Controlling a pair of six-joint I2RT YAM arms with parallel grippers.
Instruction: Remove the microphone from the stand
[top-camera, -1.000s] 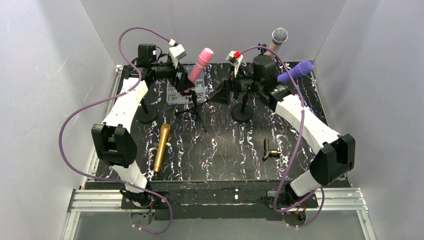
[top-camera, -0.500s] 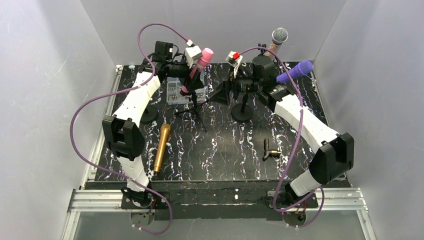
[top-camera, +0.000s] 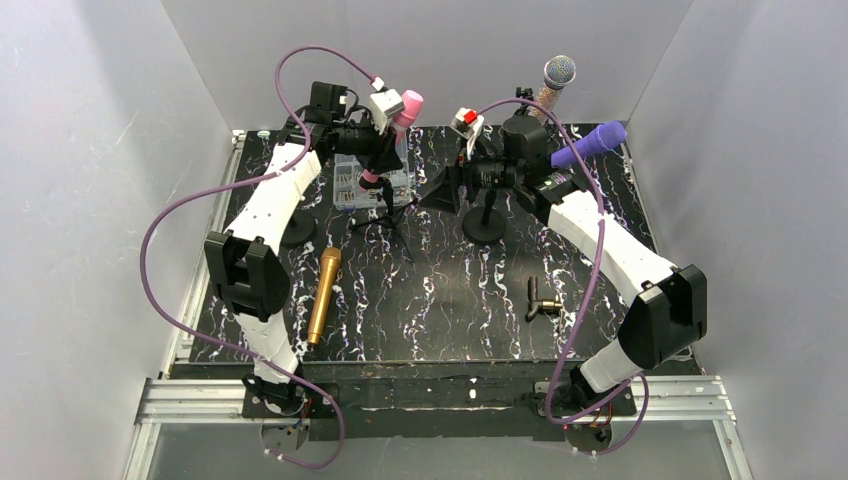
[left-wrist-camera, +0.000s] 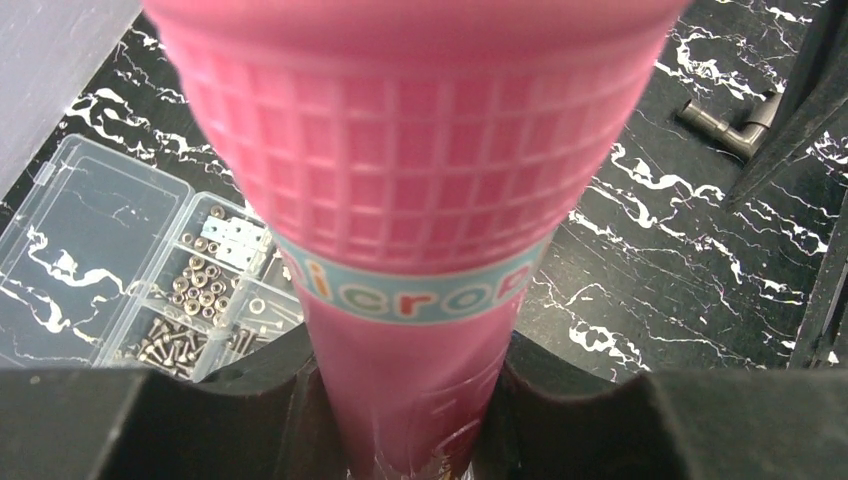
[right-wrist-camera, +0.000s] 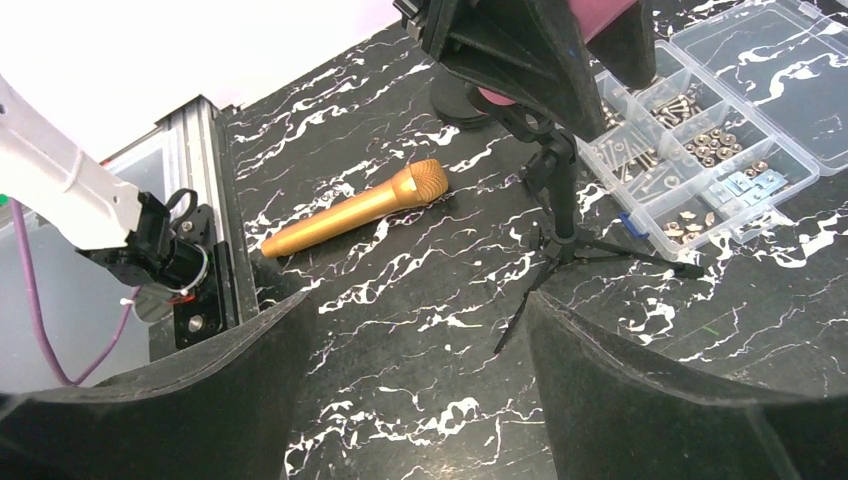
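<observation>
- The pink microphone (top-camera: 407, 102) sits tilted, head up, in the clip of a small tripod stand (top-camera: 386, 212). It is toward the back of the surface (top-camera: 450, 300), beside a clear box of screws (left-wrist-camera: 120, 260).
- It looks like light, rigid plastic (toy-like, I would guess). The head is gridded and the smooth handle narrows downward, so a grip could slide toward the thin end.
- The best hold is probably on the handle just under the printed band. That is where the left hand (left-wrist-camera: 410, 430) is clamped, one finger on either side.
- The left arm reaches across from the left at about the handle's height.
- The right hand (right-wrist-camera: 412, 400) hovers just right of the stand, fingers apart and holding nothing. The spindly tripod may lift with the microphone unless it is steadied.
</observation>
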